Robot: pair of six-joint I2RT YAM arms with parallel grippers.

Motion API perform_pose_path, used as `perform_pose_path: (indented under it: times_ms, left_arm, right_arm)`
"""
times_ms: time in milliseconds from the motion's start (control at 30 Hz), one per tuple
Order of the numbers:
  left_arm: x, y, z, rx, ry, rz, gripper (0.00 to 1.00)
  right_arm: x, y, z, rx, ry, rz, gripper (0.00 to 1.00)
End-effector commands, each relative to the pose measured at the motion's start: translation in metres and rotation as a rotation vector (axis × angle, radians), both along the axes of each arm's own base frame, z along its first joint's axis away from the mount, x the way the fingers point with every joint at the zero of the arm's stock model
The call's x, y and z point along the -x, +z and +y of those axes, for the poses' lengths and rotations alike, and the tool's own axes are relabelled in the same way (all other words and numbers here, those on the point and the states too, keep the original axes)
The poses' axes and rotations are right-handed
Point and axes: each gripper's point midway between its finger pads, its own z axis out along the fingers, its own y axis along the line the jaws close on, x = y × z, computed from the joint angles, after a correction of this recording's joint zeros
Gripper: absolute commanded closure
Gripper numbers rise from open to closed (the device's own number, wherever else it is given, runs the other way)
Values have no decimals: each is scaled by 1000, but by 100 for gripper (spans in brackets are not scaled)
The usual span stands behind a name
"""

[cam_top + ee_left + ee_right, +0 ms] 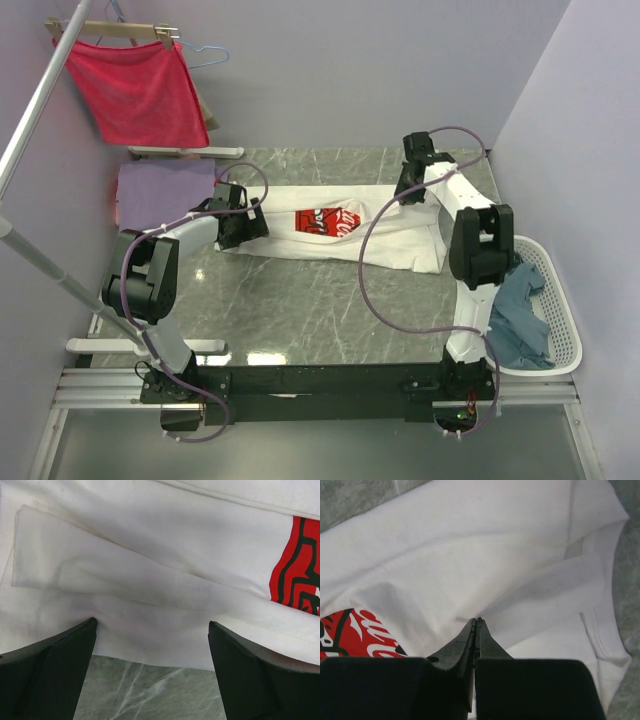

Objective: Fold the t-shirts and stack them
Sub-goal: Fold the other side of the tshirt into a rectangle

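Observation:
The white t-shirt (390, 235) with a red chest print (327, 220) lies partly folded across the middle of the table. My left gripper (245, 225) is open at the shirt's left edge; in the left wrist view (152, 625) its jaws straddle the hem of the white cloth (150, 555) above bare table. My right gripper (410, 190) is at the shirt's far right; in the right wrist view (476, 621) it is shut, with creases in the cloth (470, 545) running to its tip. The lavender t-shirt (165, 190) lies at the back left. The grey-blue t-shirt (520, 315) sits in the basket.
The white slotted laundry basket (565, 330) stands at the table's right edge. A red cloth (135, 90) hangs from a hanger on a rack at the back left. A slanted metal pole (40, 100) runs along the left. The table (300, 310) is green marble.

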Motion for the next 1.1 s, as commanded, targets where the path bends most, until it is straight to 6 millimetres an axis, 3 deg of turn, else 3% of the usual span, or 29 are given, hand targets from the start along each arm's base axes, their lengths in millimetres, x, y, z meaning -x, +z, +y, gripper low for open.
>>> perform_pose_path:
  times_ms: [0, 67, 100, 467, 700, 833, 867, 900, 933, 967, 1033, 1067]
  left_arm:
    - [-2, -2, 0, -21, -12, 13, 1]
    - [-3, -3, 1, -20, -8, 13, 1]
    - [-2, -4, 0, -21, -9, 16, 0]
    - [-4, -5, 0, -21, -9, 18, 1]
    - [-2, -3, 0, -19, -8, 15, 1]
    - [-3, -3, 0, -17, -6, 13, 1]
    - [-2, -4, 0, -18, -7, 15, 1]
    - [-1, -6, 0, -18, -8, 20, 1]
    - [-1, -6, 0, -18, -8, 20, 1]
    - [0, -6, 0, -20, -7, 20, 1]
    - [1, -6, 0, -20, -9, 21, 0]
    - [0, -3, 1, -19, -8, 15, 1]
  right_arm:
    - [-22, 11, 17, 14, 50, 10, 100]
    - [-26, -2, 22, 29, 64, 45, 100]
    - [-33, 4, 26, 27, 67, 26, 100]
    - [-47, -5, 51, 22, 138, 4, 100]
    - [-73, 24, 59, -6, 149, -99, 100]
    - [-80, 15, 52, 30, 111, -82, 98]
    - [-81, 11, 42, 75, 73, -84, 91]
    - [-83, 12, 39, 79, 55, -96, 75]
    - [-84, 12, 38, 68, 44, -103, 52]
    - [-85, 8, 34, 64, 29, -108, 44]
    - [-83, 19, 33, 60, 27, -140, 29]
    - [-79, 13, 28, 77, 17, -139, 28]
